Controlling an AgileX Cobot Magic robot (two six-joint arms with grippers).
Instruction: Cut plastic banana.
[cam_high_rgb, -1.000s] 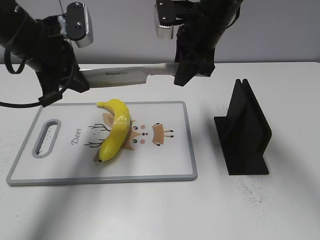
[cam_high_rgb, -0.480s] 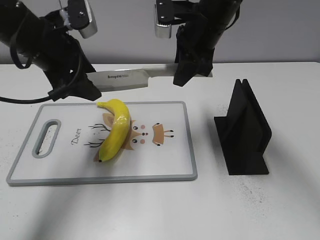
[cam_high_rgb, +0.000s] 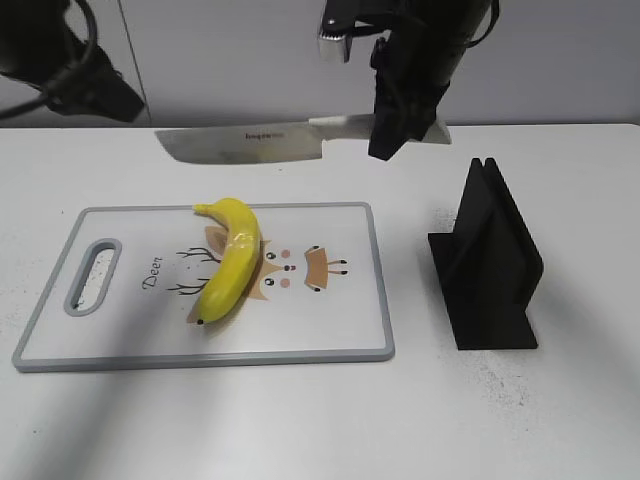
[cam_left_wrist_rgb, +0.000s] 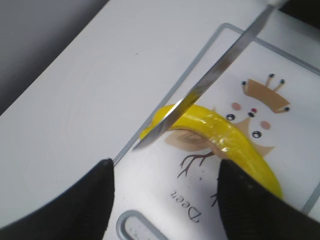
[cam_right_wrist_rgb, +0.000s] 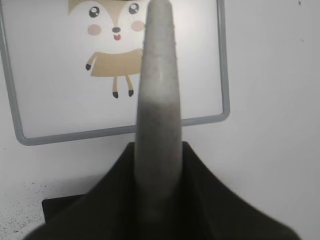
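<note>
The plastic banana (cam_high_rgb: 232, 262) is glossy yellow and lies diagonally on the white cutting board (cam_high_rgb: 330, 320), stem end toward the far edge. My right gripper (cam_high_rgb: 400, 125) is shut on the pale handle of a large knife (cam_high_rgb: 265, 142) and holds it level in the air behind the board, blade pointing left. The handle fills the right wrist view (cam_right_wrist_rgb: 157, 115) between the jaws (cam_right_wrist_rgb: 157, 155). My left gripper (cam_left_wrist_rgb: 165, 200) is open and empty above the board's near-handle end. That view shows the banana (cam_left_wrist_rgb: 225, 137) under the knife blade (cam_left_wrist_rgb: 210, 80).
A black slotted knife stand (cam_high_rgb: 490, 260) stands on the white table to the right of the board. The board has a grey rim and a handle slot (cam_high_rgb: 92, 275) at its left end. The left arm (cam_high_rgb: 85, 80) shows at the top left corner.
The left gripper has come away from the blade's tip end and risen up and to the left. The right gripper has carried the knife a little up and to the right.
</note>
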